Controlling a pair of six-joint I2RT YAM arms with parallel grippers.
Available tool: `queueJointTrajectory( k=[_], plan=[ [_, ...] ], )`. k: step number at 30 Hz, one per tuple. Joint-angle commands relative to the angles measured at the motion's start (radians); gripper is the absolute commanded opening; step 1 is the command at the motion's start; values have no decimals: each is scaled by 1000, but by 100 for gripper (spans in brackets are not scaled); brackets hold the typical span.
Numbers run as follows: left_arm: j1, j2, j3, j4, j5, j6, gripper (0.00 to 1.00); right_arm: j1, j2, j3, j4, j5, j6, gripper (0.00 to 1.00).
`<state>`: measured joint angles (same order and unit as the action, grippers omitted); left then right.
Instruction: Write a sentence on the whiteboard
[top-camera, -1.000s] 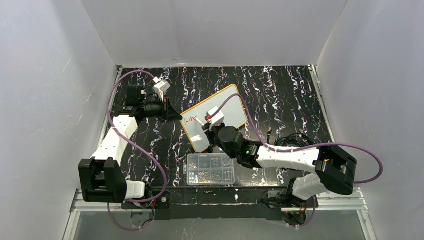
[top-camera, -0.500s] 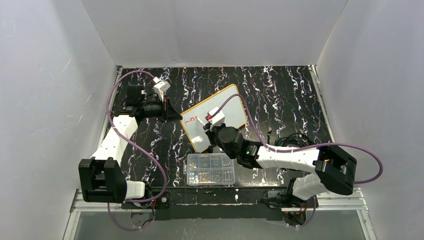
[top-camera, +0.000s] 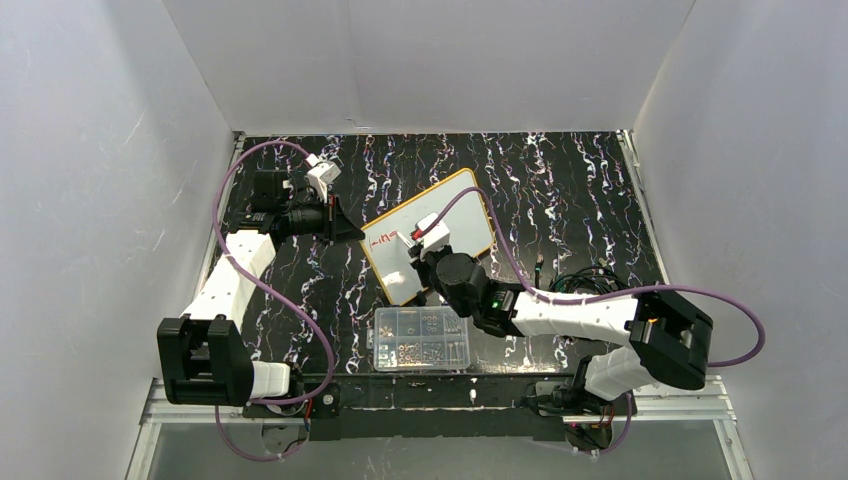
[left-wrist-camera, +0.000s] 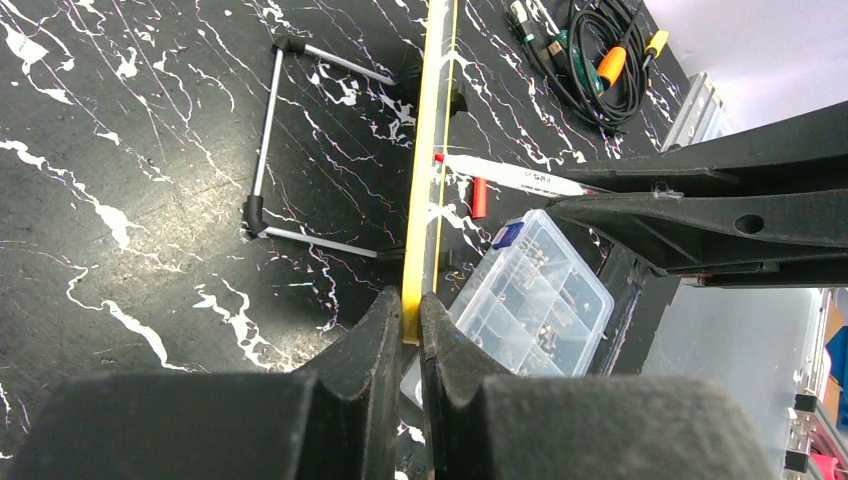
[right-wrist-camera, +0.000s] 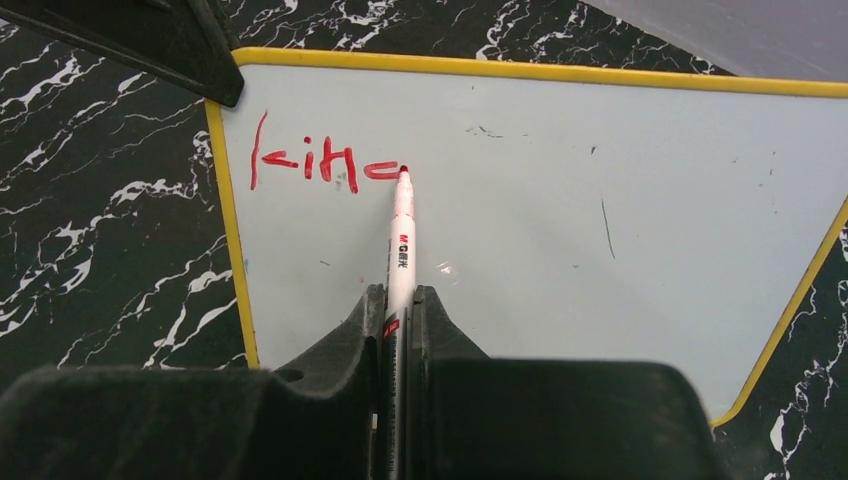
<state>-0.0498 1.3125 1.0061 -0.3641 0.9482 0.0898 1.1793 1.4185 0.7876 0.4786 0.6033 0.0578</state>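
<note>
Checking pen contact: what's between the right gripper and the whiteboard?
Only the marker: right gripper holds it, red tip on the whiteboard. Right wrist view shows it.

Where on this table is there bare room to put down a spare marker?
Bare: far right of the table, between the whiteboard and the side wall; also the patch between the left arm and the clear box. Crowded: near right, around the cables and right arm.

Whiteboard (right-wrist-camera: 600, 200) smooth, glossy; box (top-camera: 421, 338) clear plastic.
</note>
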Motion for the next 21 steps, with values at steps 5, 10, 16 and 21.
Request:
queueJointTrajectory(
  k=[5,10,16,21],
  plan=[
    [-4,-31,5,-24,33,9,0,-4,47,76,84,35,-55,1],
    [-4,-31,5,-24,35,9,0,-4,60,89,94,44,-82,1],
    [-4,-31,6,-24,35,10,0,-4,64,100,103,43,-84,1],
    [-4,-33,6,-24,34,9,0,-4,59,87,94,37,-78,1]
  ],
)
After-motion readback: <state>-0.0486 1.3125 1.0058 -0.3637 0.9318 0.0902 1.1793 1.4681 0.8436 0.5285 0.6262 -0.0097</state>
